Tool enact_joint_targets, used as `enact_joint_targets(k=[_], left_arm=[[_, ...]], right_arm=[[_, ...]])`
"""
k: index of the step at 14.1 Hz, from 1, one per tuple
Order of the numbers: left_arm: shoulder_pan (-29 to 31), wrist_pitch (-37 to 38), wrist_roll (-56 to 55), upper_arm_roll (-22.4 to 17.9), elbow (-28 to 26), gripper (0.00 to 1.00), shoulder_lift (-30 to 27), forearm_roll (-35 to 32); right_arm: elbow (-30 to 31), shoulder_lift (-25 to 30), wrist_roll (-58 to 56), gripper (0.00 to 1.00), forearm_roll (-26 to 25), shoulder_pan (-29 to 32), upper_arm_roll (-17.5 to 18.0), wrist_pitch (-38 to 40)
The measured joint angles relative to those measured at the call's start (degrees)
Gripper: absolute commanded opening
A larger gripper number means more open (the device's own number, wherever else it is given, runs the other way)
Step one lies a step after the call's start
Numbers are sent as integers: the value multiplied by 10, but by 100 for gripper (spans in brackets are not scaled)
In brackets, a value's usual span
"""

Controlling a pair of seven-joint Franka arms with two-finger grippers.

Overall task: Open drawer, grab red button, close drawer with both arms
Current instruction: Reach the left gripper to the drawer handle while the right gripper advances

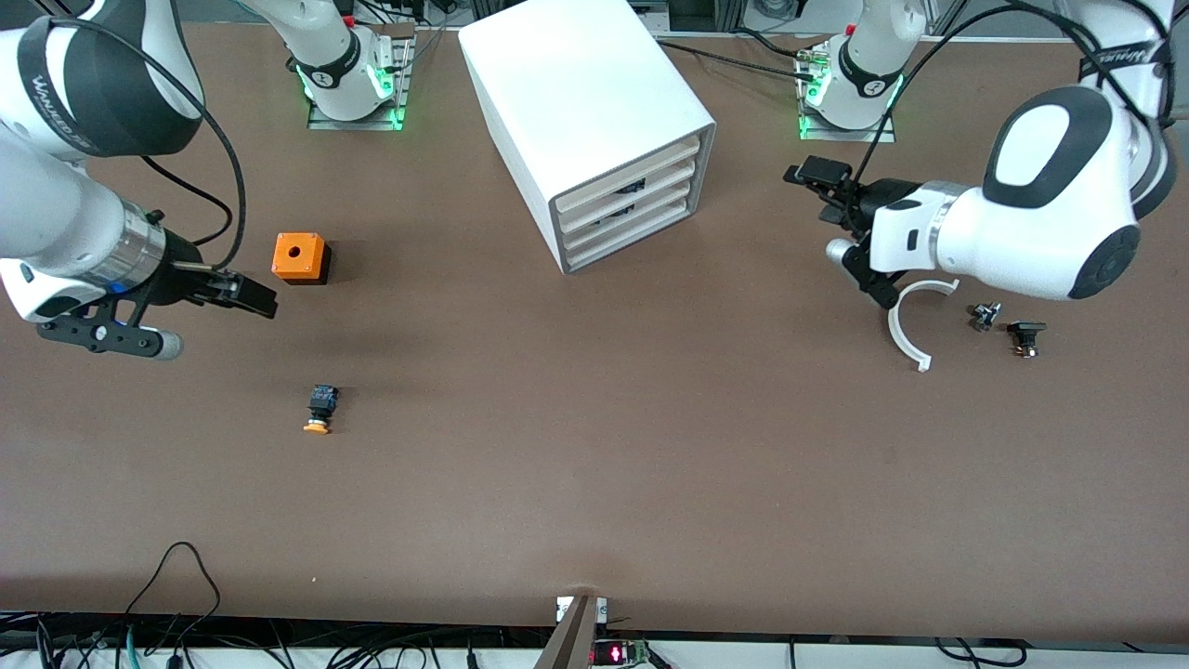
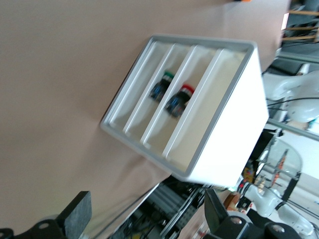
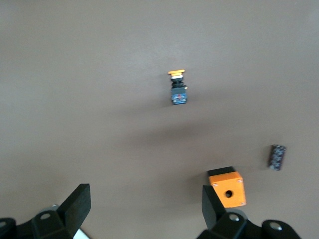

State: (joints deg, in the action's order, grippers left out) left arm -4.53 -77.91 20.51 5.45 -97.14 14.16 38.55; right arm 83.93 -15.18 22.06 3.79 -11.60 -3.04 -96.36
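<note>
Button (image 2: 180, 98) inside drawer cabinet (image 2: 219, 124), apart from open left tool (image 2: 144, 219)

Drawer cabinet (image 1: 594, 121) stands mid-bench (image 1: 594, 465), between both grippers. Button (image 2: 180, 97) lies in a cabinet drawer, facing left gripper (image 1: 841, 228). Box with a hole (image 1: 299, 257) sits just beside right gripper (image 1: 246, 293); a second button (image 1: 320, 410) lies nearer the camera.
</note>
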Motion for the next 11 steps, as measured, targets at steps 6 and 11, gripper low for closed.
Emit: enact_joint_targets(k=[6,11], left_arm=[[-1,-176,188,36,-190,99,9,146],[-2,-253,322,69,-298,96,13,229]], right_arm=[[-2,-10,131,99,21,-29,1,-47],[-40,-42,226,99,21,-66,1,-55]])
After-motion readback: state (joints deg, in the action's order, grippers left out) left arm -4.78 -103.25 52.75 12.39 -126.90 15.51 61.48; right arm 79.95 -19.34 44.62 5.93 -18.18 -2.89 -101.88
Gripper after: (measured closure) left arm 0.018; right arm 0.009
